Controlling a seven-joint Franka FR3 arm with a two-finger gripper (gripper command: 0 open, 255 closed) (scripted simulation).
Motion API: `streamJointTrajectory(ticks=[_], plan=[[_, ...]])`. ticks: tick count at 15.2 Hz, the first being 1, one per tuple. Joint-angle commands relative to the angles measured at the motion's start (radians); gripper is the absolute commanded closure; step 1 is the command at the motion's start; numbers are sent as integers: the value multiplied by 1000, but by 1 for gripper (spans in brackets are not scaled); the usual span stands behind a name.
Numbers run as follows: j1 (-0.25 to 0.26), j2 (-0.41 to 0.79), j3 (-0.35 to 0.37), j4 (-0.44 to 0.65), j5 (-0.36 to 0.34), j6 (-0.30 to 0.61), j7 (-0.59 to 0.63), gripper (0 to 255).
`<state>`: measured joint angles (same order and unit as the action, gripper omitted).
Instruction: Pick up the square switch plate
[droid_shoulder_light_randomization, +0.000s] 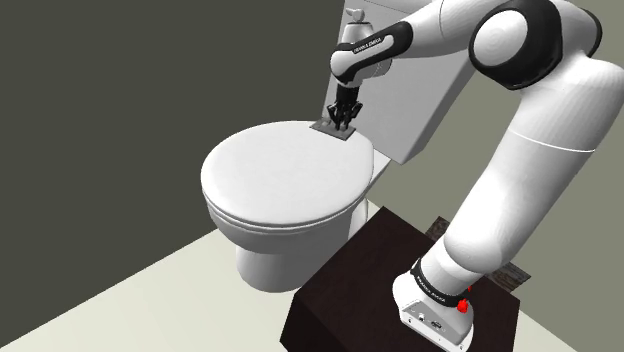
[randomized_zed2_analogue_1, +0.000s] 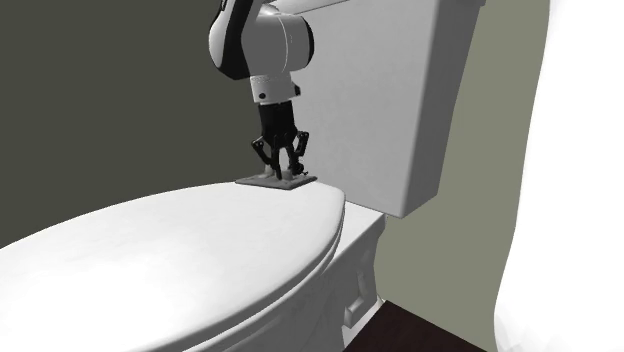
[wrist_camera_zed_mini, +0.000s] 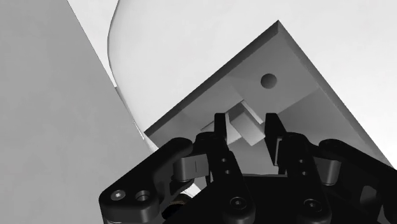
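Found the square grey switch plate (droid_shoulder_light_randomization: 325, 127) lying flat on the closed white toilet lid (droid_shoulder_light_randomization: 270, 175), at the lid's one-o'clock rim in the shoulder view, just in front of the tank (droid_shoulder_light_randomization: 425, 110). Saw the black gripper (droid_shoulder_light_randomization: 346, 118) pointing straight down onto it from twelve o'clock, at the end of the white arm (droid_shoulder_light_randomization: 540, 160) that rose from the dark stand (droid_shoulder_light_randomization: 370, 270) at five o'clock. In the second exterior view, placed the switch plate (randomized_zed2_analogue_1: 255, 183) at the one-o'clock edge of the toilet lid (randomized_zed2_analogue_1: 170, 260), with the gripper (randomized_zed2_analogue_1: 283, 172) upright on top of it and the tank (randomized_zed2_analogue_1: 390, 100) at its three o'clock. Through the wrist view, caught the gripper (wrist_camera_zed_mini: 247, 118) set narrow, pinching the small raised toggle (wrist_camera_zed_mini: 248, 132) of the switch plate (wrist_camera_zed_mini: 286, 60) from both sides, fingertips down near its face. Noted a round screw hole (wrist_camera_zed_mini: 268, 81) just beyond the toggle, and the pale toilet lid (wrist_camera_zed_mini: 191, 32) around the switch plate. Made out no gap between the two.
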<state>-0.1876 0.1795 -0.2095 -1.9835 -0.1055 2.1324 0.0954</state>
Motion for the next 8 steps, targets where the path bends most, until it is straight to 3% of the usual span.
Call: streamJointTrajectory(ticks=[1,8], plan=[[1,-13,0,10,-1,-23,0,255],[4,-48,0,62,-5,-110,-6,255]])
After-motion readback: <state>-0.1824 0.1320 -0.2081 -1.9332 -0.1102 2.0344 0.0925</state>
